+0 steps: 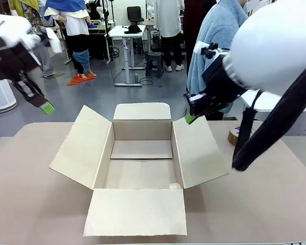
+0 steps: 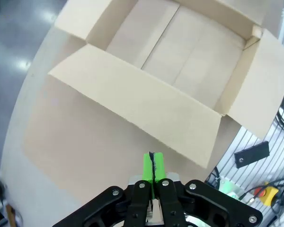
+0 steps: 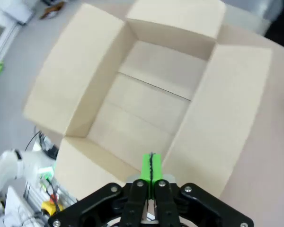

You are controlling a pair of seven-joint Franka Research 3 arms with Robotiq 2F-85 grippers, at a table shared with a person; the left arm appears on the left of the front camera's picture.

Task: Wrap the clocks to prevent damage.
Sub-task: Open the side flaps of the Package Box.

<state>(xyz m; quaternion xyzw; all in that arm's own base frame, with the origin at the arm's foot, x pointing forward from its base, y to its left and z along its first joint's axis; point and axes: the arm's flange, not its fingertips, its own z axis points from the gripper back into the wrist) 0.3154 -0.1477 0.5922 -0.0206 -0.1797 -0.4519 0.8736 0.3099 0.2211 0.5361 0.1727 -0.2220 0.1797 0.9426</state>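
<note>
1. Box [image 1: 142,130] [image 2: 142,101] [image 3: 146,109]: an open carton at mid-table [image 1: 25,194], between the two grippers. All four top flaps are folded outward, and the near flap lies almost flat toward the robot.
2. Interior: a bare floor of two bottom flaps that meet at a straight seam.
3. Material: matte tan cardboard with straight-cut edges. The far flap has rounded corners. The table is smooth, pale brown, with a rounded outline.
4. Left gripper [image 1: 47,107] [image 2: 152,163]: closed, green pads pressed together, nothing held. It hangs above the table's far left, apart from the box.
5. Right gripper [image 1: 189,118] [image 3: 151,163]: closed, pads together, nothing held. It hangs above the box's right side.
6. Tape roll [image 1: 235,135]: a brown ring on the table right of the box, partly hidden by the right arm's black cable.
</note>
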